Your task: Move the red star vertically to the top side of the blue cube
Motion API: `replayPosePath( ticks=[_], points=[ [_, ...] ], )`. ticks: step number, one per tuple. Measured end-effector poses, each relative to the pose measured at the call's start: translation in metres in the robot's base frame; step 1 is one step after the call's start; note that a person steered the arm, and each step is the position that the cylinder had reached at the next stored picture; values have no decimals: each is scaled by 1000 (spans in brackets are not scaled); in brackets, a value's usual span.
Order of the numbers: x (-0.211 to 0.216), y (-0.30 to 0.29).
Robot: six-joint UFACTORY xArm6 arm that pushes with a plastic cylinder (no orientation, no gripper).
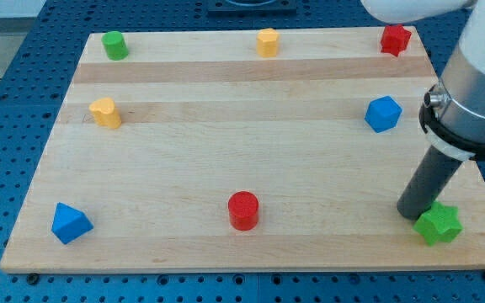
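The wooden board [226,143] carries scattered blocks. The gripperless rod holds nothing; its tip [413,214] touches the green star [439,224] at the view's bottom right. The blue cube [383,114] sits well below the red star [395,39], which is at the top right corner.

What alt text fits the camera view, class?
My tip rests at the board's bottom right, touching a green star. The red star already sits above the blue cube, both far right.
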State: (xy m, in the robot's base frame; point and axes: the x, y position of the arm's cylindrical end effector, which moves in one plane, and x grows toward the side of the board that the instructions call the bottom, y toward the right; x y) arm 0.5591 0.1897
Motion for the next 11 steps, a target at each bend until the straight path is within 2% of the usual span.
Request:
replayPosePath(
  ticks=[1,2,3,5,7,9,10,11],
  points=[
    [-9,5],
    [-28,51],
    [-66,102],
    [-141,102],
    [-267,108],
    [-285,67],
    [-290,90],
    [-321,99]
  ],
)
